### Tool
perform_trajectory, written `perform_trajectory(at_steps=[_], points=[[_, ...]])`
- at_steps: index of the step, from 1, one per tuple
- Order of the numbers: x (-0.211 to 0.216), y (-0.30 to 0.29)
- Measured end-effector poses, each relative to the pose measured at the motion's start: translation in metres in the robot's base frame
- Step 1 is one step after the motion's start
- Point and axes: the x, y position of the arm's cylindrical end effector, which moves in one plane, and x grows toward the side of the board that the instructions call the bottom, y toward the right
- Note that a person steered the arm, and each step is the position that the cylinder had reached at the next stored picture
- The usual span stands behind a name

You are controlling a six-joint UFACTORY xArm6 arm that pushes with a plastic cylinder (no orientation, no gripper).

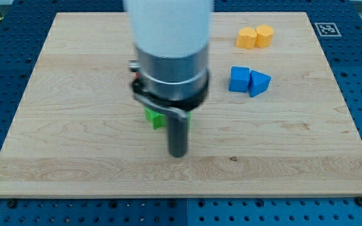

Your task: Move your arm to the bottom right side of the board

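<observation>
1. Blue perforated metal surrounds a pale wooden board [74, 144], whose grain runs left to right; a black-and-white marker tag [326, 28] sits at the board's upper right corner.
2. My arm has no claw to open or close: it ends in a straight dark rod, so there is nothing to grip with. My tip [178, 154] rests on the board slightly left of centre and in the lower half of the frame.
3. A green block [154, 117] lies just up and to the left of the rod, mostly hidden behind the arm's grey collar, so its shape cannot be made out, nor whether it touches the rod.
4. Two blue blocks sit touching in the right half: a blue cube-like block [239, 79] and a blue wedge-shaped block [260, 83]. Above them, near the top right, a yellow-orange block [256, 37] with two rounded lobes lies flat. All look like smooth, matte, solid pieces.
5. Progress, as I judge it: the goal, the board's lower right area, lies well apart from my tip, so most of the travel remains.
6. What is left is a slide to the right and somewhat downward. That path looks free of blocks, since the blue pair sits higher up.
</observation>
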Motion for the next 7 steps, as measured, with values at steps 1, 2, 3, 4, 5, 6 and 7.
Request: perform_trajectory(at_steps=[1,2,3,4,5,6,7], points=[[0.009,0.038],[0.009,0.039],[0.009,0.039],[0.011,0.061],[0.017,0.116],[0.017,0.160],[0.003,0.217]])
